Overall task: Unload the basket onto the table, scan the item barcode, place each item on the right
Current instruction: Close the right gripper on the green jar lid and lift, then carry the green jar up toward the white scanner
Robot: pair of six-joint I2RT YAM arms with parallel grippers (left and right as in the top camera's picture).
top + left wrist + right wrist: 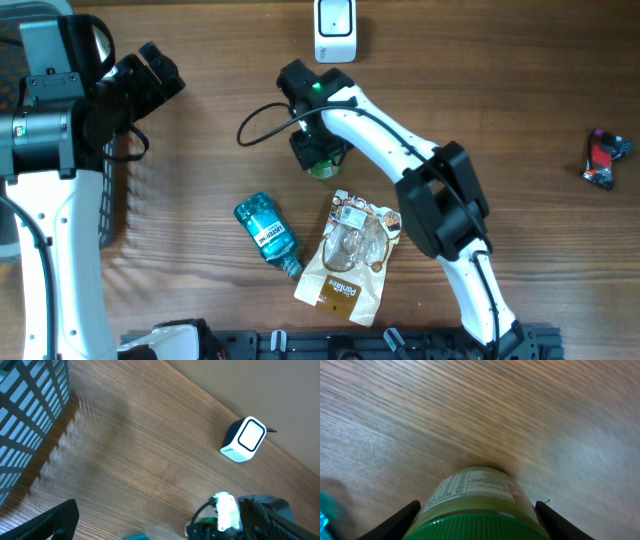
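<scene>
**Right pincer has the jar; the scan is not done yet**

The right pincer [477, 527] is clenched on the jar [472, 492], one finger on each side of its green lid; the jar is near the middle of the table [500, 60], at 6 o'clock from the white scanner [335, 30]; the grab looks done, and showing the barcode to the scanner is left; the jar's long line runs lid to base, lid at the pincer, base pointing away at the wood; no barcode shows; the left pincer [165, 70] is released, off at 10 o'clock.
</scene>
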